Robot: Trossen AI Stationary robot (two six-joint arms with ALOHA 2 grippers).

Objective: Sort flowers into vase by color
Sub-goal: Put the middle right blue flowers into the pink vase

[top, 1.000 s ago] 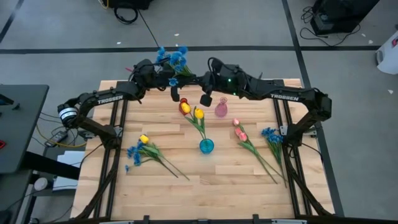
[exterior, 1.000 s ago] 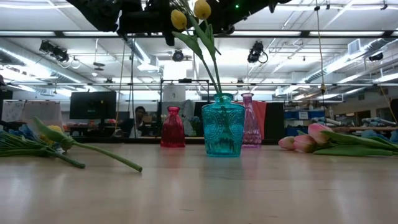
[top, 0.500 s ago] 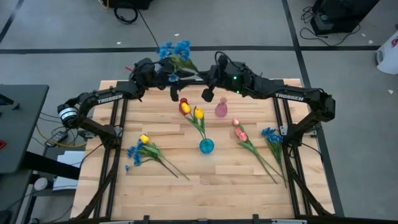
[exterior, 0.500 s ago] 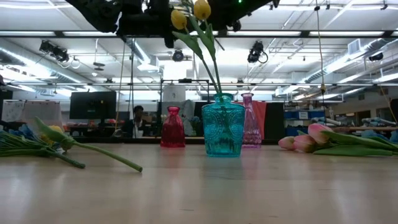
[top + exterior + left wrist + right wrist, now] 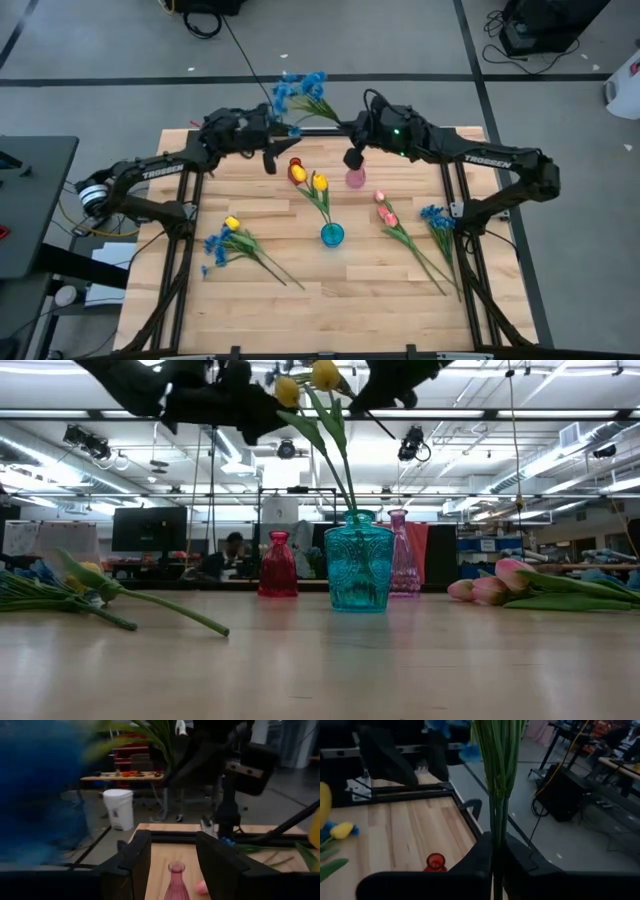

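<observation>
My right gripper (image 5: 351, 150) hangs high over the table's far side, above the pink vase (image 5: 355, 178). It is shut on a blue sprig (image 5: 301, 92), whose blossoms reach past the far edge. My left gripper (image 5: 172, 865) is open, empty and also raised, just left of the sprig, near the red vase (image 5: 294, 162). The teal vase (image 5: 331, 234) holds two yellow tulips (image 5: 319, 182) by their stems. A yellow tulip (image 5: 232, 224) and blue sprigs (image 5: 213, 246) lie on the table's left. Pink tulips (image 5: 385, 213) and a blue sprig (image 5: 436, 215) lie on its right. My right gripper pinches the blue sprig's bunched green stems (image 5: 498, 832) between its two fingers, well below the blossoms. The sprig is lifted clear of the table. It slants away from the fingers toward the far left, with the blossoms (image 5: 469, 753) at its free end.
In the low view the teal vase (image 5: 358, 565) stands nearest, with the red vase (image 5: 278, 565) and pink vase (image 5: 404, 555) behind it. The nearest strip of the wooden table (image 5: 350, 300) is bare. A person sits in the room beyond the table.
My right gripper has moved toward the table's right with the blue sprig, and the blossoms have swung right with it, staying beyond the far edge. My left gripper has drawn back toward the table's left, away from the sprig.
</observation>
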